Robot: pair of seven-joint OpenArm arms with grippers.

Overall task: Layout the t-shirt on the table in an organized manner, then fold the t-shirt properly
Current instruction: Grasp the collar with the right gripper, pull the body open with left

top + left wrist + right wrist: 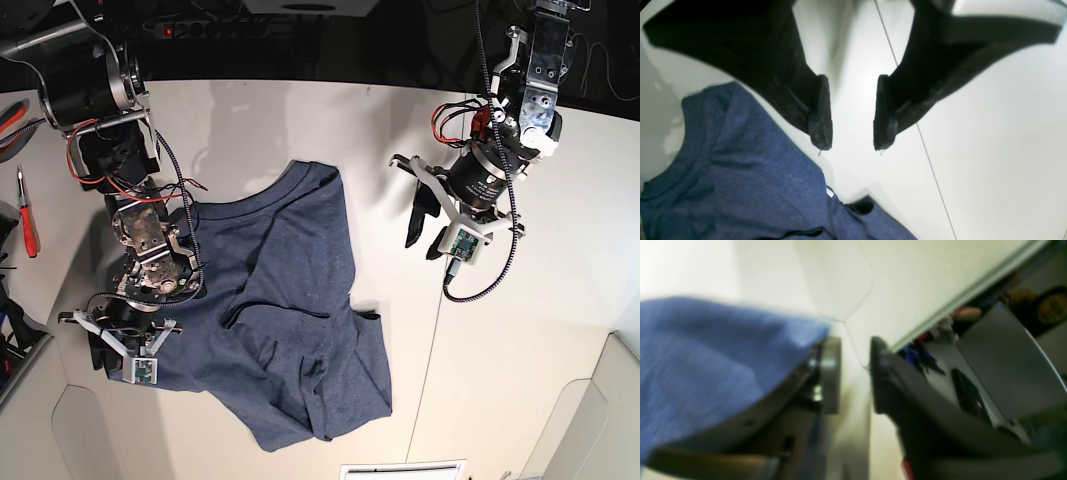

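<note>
Both claws gape, empty: left claw (852, 146) above bare table (990, 133), right claw (855, 373) beside the shirt (285, 310). Soft, limp cloth; pinch hem corners.

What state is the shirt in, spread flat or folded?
Neither: the t-shirt lies rumpled on the table, lower part bunched and creased, no neat fold.

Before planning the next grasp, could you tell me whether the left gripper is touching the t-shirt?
Apart. In the left wrist view the left gripper stands open over bare table, with pale tabletop visible between its fingers and the t-shirt.
</note>
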